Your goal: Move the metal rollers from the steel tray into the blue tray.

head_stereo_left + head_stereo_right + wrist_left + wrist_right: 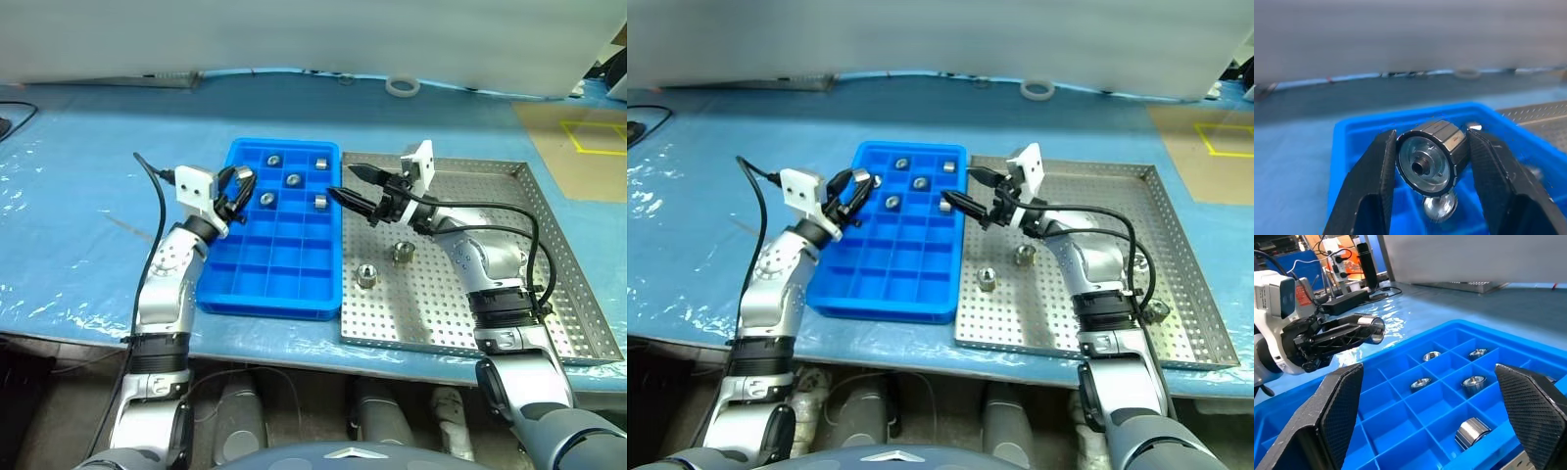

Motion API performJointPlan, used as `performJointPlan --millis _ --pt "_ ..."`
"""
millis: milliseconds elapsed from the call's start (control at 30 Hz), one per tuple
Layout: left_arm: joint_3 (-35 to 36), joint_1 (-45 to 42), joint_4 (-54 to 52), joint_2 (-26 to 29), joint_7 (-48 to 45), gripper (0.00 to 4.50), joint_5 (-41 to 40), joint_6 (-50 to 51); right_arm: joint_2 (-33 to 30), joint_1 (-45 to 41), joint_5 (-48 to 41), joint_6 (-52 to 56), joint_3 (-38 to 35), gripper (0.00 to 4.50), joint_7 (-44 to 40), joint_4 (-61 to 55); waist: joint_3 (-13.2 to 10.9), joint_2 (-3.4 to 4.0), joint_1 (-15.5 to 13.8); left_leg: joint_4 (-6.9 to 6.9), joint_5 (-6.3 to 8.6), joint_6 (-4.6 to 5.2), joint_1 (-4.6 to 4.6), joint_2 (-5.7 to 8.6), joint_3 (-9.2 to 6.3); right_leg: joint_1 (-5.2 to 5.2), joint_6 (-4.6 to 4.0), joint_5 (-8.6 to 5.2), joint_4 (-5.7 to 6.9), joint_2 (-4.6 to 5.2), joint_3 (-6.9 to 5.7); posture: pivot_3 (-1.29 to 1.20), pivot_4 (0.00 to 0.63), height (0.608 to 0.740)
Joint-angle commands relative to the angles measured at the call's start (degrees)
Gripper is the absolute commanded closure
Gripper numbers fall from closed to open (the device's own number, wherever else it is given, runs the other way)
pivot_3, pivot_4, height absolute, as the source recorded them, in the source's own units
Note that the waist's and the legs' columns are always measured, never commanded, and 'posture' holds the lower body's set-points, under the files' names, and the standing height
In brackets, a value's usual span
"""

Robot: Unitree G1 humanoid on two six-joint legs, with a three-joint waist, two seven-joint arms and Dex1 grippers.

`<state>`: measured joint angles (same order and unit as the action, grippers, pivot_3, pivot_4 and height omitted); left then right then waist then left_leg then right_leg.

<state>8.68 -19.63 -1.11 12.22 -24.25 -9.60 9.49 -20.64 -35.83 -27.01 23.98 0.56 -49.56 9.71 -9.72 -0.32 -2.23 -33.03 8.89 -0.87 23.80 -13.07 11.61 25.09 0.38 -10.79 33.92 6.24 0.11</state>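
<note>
The blue tray point(279, 284) lies in the middle of the table, with the steel tray point(490, 181) against its right side. My left gripper point(240, 186) hovers over the blue tray's back left corner, shut on a metal roller point(1425, 166) whose dark centre hole faces the wrist camera. Several rollers sit in the back compartments, among them one point(293, 179) and another point(320, 202). At least four rollers point(366, 276) point(402, 253) are on the steel tray's perforated floor. My right gripper point(343, 182) is open and empty, held level over the seam between the two trays and pointing left; its fingers point(1342, 401) frame the blue compartments.
A white tape ring point(402, 86) lies at the back of the blue-covered table. A grey wall panel runs along the far edge. A black cable point(15, 122) lies at the far left. The blue tray's front rows hold nothing.
</note>
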Motion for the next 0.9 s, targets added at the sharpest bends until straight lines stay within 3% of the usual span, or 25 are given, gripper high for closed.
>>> performJointPlan --millis 33,400,633,667,800,900 --pt "-0.26 3.02 -3.16 1.08 2.85 2.65 1.42 2.43 0.77 -1.30 -0.07 -1.25 0.12 0.00 -1.61 0.01 0.00 0.00 0.01 0.07 -0.03 -0.05 -0.03 -0.02 0.00 0.00 0.00 0.00 0.00 -0.02 0.01 -0.12 0.150 0.740" --pt "-3.13 4.80 -2.38 1.85 6.28 2.65 3.18 7.80 1.68 -1.99 0.95 -0.97 0.61 0.00 -3.85 0.70 0.03 0.04 -0.12 0.30 -0.19 -0.31 -0.23 -0.16 0.00 -0.03 0.01 0.00 0.04 -0.10 0.00 -0.11 0.150 0.740" --pt "-1.88 2.82 -1.98 1.68 6.83 0.21 1.54 9.95 1.37 -0.94 1.37 -1.11 -0.42 0.00 -2.62 -0.61 0.04 0.06 -0.07 0.33 -0.20 -0.34 -0.27 -0.15 0.00 -0.04 0.01 0.00 0.06 -0.10 0.01 -0.15 0.150 0.740" --pt "-1.68 2.29 -2.00 1.67 6.72 0.01 1.02 10.49 1.25 -0.87 1.34 -1.08 -0.66 0.00 -2.48 -0.78 0.04 0.06 -0.10 0.33 -0.21 -0.35 -0.28 -0.15 0.00 -0.04 0.01 0.00 0.09 -0.10 0.02 -0.15 0.150 0.740" --pt "-3.23 -3.03 -1.22 4.62 0.50 0.01 -0.29 7.04 -0.01 -0.59 1.29 -1.21 -2.44 0.00 -1.45 -1.56 0.02 0.03 -0.12 0.32 -0.24 -0.38 -0.27 -0.15 0.01 -0.01 0.01 0.00 0.14 -0.11 0.02 -0.16 0.150 0.740" --pt "-3.20 -8.34 1.25 3.80 -5.35 0.01 -5.41 6.59 -1.44 -0.03 0.04 -0.37 -4.88 0.00 -0.46 -2.88 0.02 0.03 -0.22 0.32 -0.26 -0.39 -0.22 -0.12 -0.01 0.02 0.01 0.00 0.16 -0.10 0.00 -0.22 0.150 0.740"
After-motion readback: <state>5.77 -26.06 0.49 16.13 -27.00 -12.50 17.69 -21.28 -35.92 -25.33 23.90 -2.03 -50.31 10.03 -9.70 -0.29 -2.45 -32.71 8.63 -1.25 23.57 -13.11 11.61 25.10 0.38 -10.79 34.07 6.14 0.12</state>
